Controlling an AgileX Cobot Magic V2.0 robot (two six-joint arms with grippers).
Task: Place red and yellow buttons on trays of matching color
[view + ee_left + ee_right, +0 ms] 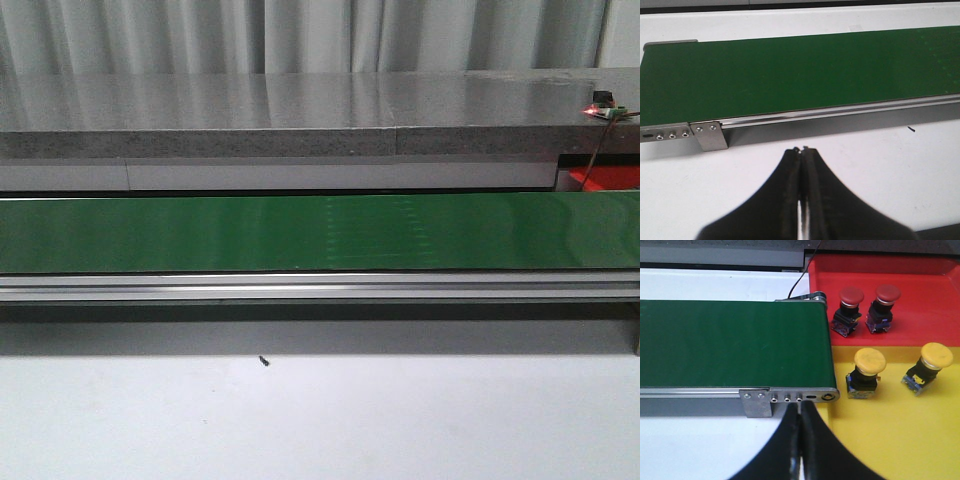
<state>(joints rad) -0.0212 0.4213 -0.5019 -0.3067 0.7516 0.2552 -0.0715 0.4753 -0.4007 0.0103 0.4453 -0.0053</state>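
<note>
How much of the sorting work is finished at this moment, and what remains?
Sorting looks finished for what is visible: two red buttons stand on the red tray, two yellow buttons on the yellow tray. Nothing is in hand: the left gripper and right gripper have their jaws shut and empty. The green belt carries no button, so nothing visible remains.

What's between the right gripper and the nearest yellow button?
In the right wrist view, the metal end of the conveyor belt and some bare yellow tray separate the right gripper from the nearest yellow button.

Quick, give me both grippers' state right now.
Left gripper: closed, holding nothing, above the white table.
Right gripper: closed, holding nothing, near the end of the conveyor belt.
</note>
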